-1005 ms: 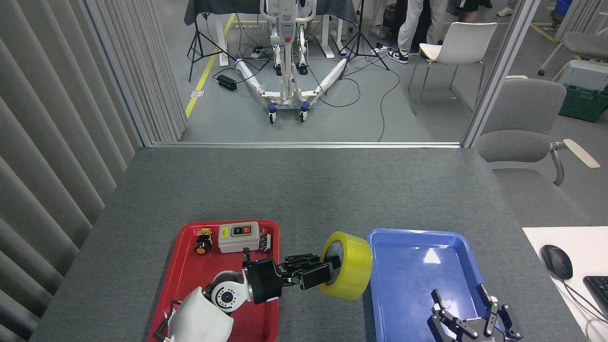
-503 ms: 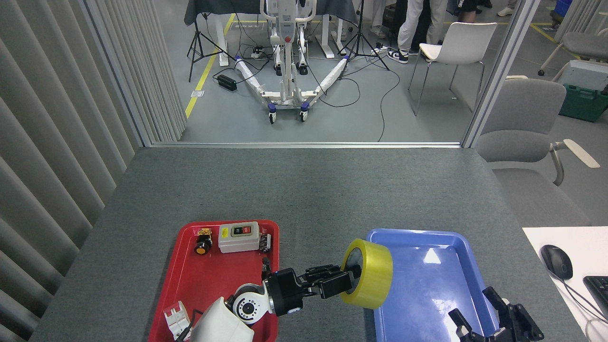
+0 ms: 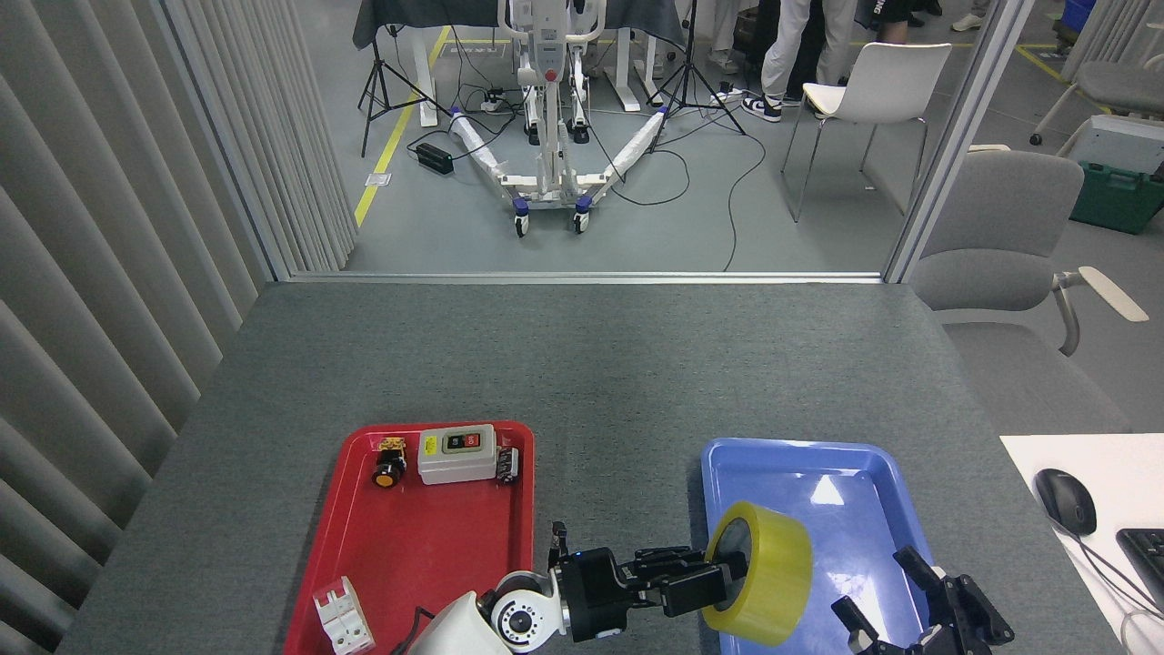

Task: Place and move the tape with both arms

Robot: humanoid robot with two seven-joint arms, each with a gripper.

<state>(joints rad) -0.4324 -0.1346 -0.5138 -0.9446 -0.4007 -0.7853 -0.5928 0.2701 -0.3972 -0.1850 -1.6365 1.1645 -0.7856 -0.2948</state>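
Note:
The tape [image 3: 764,573], a wide yellow translucent roll with a pale core, hangs on its side over the left half of the blue tray [image 3: 818,473]. My left gripper [image 3: 718,582] reaches in from the lower left and is shut on the tape, its black fingers [image 3: 696,587] gripping the roll's rim at the core. My right gripper [image 3: 909,591] rises from the bottom edge over the tray's front right, its black fingers spread open and holding nothing, a short gap right of the tape.
A red tray [image 3: 364,546] at the left holds a grey switch box [image 3: 457,453], a small yellow-black button part [image 3: 389,464] and a white clip [image 3: 341,614]. A white desk with a mouse [image 3: 1066,500] and keyboard borders the table's right side. Grey chairs stand beyond.
My left gripper has carried the tape rightward and toward me, from the gap between the trays to over the blue tray. The right gripper shifted slightly right, still open.

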